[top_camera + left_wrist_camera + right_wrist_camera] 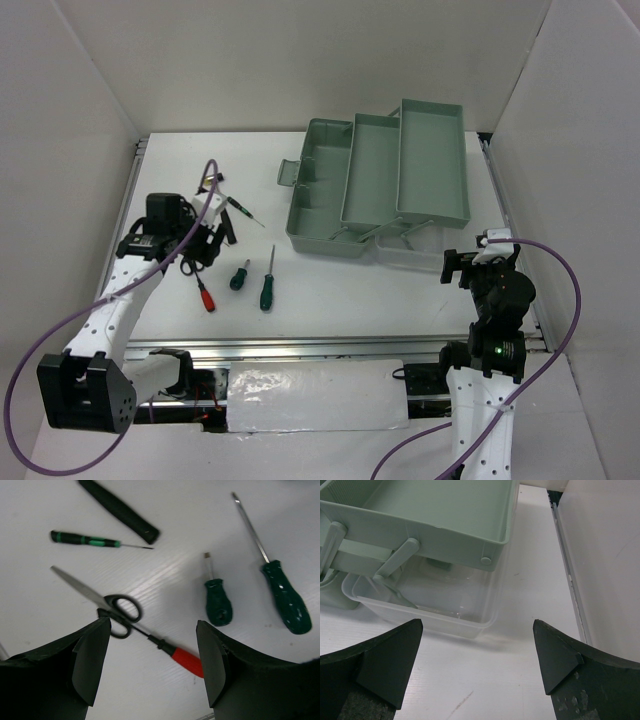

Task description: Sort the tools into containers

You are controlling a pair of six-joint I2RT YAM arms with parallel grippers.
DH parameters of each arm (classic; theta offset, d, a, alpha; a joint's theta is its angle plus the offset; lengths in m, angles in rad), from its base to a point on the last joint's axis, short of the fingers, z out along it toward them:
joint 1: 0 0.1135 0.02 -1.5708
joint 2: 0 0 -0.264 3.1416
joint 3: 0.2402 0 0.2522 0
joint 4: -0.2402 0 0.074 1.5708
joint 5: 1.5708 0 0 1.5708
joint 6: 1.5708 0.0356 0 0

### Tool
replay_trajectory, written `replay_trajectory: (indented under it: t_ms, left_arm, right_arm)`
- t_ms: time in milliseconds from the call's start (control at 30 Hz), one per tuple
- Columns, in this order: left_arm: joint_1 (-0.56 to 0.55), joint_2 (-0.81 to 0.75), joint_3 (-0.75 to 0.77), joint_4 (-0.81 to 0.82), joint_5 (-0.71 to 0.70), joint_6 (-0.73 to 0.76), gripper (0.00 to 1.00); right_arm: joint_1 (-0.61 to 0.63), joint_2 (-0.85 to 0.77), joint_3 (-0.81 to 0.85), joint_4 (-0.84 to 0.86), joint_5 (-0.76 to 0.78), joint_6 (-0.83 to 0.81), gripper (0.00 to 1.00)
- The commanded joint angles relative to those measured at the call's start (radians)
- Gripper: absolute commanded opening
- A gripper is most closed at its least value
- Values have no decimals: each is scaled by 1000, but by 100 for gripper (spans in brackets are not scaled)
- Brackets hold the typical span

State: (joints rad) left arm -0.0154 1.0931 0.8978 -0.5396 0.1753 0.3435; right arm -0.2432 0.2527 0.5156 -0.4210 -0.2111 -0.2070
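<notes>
**A:** How are the two claws found?

**B:** The left gripper [152, 647] is seen released, its jaws spread with nothing clasped. It is held over the table [340, 290] above the scissors [103, 601] and the red-handled screwdriver [187, 660]. The right gripper [477, 627] is likewise spread wide and nothing is grasped. It is poised high over the right side of the table.

**A:** Where are the tools placed?

**B:** All are laid on the table's left half, none in the toolbox. The red-handled screwdriver's shaft is seen touching a handle loop of the scissors. To their right, a short green-handled screwdriver [218, 602] and a longer green-handled screwdriver [285, 600] are laid side by side, apart. Farther off, a slim green-and-black screwdriver [85, 540] is found. Beyond it a black handle [120, 510] is seen, its head cut off by the frame.

**A:** And the containers?

**B:** A clear plastic tray [445, 595] is met just ahead of the right gripper. Behind and above it, the sage-green toolbox [430, 160] is stood open at the far right, its trays fanned out stepwise.
</notes>
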Motion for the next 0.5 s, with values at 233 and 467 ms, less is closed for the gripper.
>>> replay_trajectory:
  t_ms: [233,467]
  left_arm:
    - [-268,186,25,15,-89,-87,80]
    - [-363,269,-3,4,-106,-104,78]
  right_arm:
    - [-7,17,23,4,-11,-3,100]
    - [-7,25,21,5,-8,-3,100]
